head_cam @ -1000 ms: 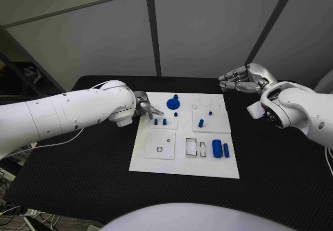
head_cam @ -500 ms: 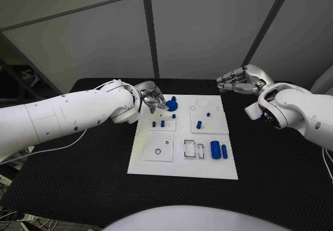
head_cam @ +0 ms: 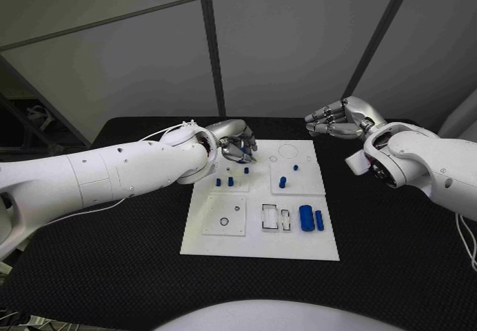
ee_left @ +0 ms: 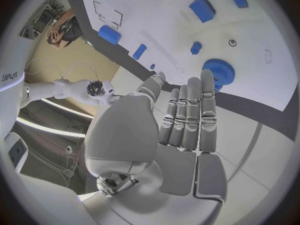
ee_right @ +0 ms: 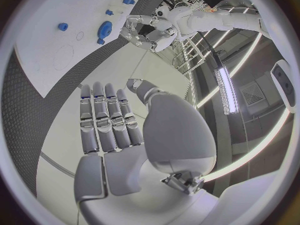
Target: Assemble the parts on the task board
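Robot hand on the left [head_cam: 236, 146] hangs over the far left corner of the white board [head_cam: 260, 245], above the blue gear [ee_left: 219, 70]; in the left wrist view its fingers [ee_left: 189, 116] are stretched out side by side and it holds nothing, and the gear lies on the board just beyond the fingertips. The right robot hand [head_cam: 338, 117] is over the table [head_cam: 99, 262] past the far right corner of the board, also without any part, its fingers a little bent. I judge that the step in hand is to take the gear. To do it well, the left robot hand should come down straight, with thumb and fingers on opposite sides of the toothed rim, and close slowly so the gear does not slide. The small blue pegs [head_cam: 224, 182] stand near, so the fingers must not sweep toward them.
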### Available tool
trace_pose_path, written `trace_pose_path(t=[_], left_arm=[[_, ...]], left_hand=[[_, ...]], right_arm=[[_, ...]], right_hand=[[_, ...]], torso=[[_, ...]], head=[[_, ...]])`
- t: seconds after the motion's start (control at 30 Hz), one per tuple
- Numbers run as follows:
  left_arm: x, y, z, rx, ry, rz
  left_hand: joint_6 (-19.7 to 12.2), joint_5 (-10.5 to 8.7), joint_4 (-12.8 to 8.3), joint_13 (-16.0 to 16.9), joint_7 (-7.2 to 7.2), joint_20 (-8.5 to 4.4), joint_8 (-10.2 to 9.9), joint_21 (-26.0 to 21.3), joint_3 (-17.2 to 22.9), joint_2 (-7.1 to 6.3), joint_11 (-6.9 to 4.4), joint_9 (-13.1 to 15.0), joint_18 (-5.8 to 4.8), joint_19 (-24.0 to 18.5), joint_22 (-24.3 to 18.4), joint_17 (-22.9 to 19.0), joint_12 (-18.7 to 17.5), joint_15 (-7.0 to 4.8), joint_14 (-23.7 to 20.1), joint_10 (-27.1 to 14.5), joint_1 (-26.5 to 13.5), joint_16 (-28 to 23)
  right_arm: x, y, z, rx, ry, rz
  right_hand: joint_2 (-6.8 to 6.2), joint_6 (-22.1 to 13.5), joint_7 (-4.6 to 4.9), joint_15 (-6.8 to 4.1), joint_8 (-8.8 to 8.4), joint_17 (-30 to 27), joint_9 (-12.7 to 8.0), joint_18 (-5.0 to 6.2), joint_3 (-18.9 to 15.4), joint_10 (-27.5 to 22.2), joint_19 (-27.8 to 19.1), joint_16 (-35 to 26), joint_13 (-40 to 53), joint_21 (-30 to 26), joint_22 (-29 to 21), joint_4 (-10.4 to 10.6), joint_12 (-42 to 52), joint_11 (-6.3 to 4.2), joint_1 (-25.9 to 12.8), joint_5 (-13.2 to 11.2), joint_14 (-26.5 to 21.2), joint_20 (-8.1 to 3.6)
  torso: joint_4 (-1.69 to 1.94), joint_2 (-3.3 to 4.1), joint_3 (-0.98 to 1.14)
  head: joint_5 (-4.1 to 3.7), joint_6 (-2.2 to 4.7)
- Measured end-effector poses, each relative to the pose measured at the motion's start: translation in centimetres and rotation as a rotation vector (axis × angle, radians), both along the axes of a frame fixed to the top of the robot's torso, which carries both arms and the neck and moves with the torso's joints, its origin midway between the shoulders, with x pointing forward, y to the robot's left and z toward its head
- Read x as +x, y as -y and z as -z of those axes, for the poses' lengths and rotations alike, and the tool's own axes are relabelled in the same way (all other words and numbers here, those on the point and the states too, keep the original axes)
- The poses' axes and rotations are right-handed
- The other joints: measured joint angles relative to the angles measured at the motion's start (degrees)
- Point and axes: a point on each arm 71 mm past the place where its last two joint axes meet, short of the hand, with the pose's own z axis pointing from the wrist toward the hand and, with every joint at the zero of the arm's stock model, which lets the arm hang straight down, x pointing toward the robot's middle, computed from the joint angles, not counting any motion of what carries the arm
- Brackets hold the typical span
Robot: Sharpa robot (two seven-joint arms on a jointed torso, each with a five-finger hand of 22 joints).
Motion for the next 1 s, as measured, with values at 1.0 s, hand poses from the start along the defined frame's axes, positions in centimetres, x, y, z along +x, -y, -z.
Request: trace_pose_path(t=[1.0], left_arm=[[0.9, 0.7, 2.4, 0.219, 0.07, 0.085]], left_hand=[[3.19, -2.24, 1.6, -3.06, -0.26, -0.2, -2.99, 5.91, 0.0, 0.35, -0.21, -0.32, 0.04, 1.02, 6.22, 3.14, 1.16, -0.35, 2.11, -0.24, 1.25, 14.43]], right_arm=[[-0.1, -0.4, 0.0, -0.003, 0.007, -0.009]], right_hand=[[0.0, -0.21, 0.21, 0.0, 0.0, -0.04, 0.0, 0.0, 0.0, -0.2, 0.21, 0.0, 0.02, 0.0, -0.1, 0.0, 0.0, 0.21, 0.0, -0.01, 0.0, 0.21]], torso=[[-0.02, -0.03, -0.02]], head=[[-0.27, -0.24]])
